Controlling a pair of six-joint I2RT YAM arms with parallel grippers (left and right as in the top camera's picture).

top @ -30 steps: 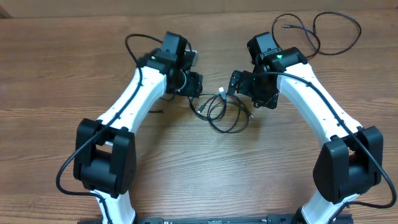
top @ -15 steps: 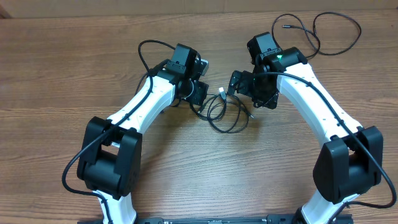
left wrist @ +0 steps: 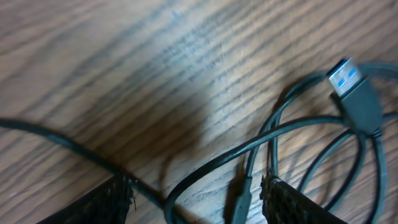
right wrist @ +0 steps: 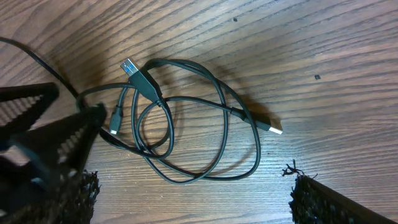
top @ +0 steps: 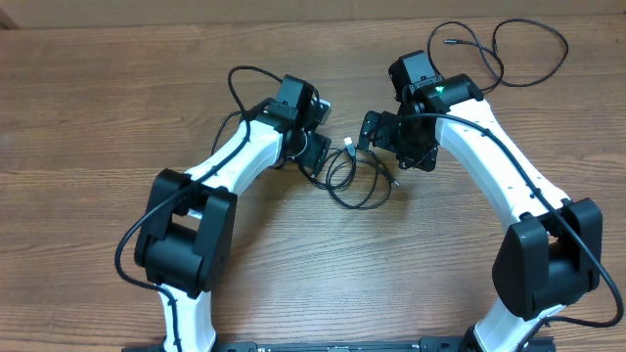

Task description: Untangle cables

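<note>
My left end effector (left wrist: 198, 200) is open, straddling strands of the coiled cables (top: 354, 178) in the middle of the bench (top: 98, 117), maybe touching one. My right end effector (right wrist: 193, 190) gapes wide and empty just beside them.

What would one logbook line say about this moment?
cables: tangled on table | left gripper: open, straddling a cord at the bundle | right gripper: open, holding nothing

Left claw (left wrist: 193, 199) and right claw (right wrist: 193, 196) gape wide.
</note>
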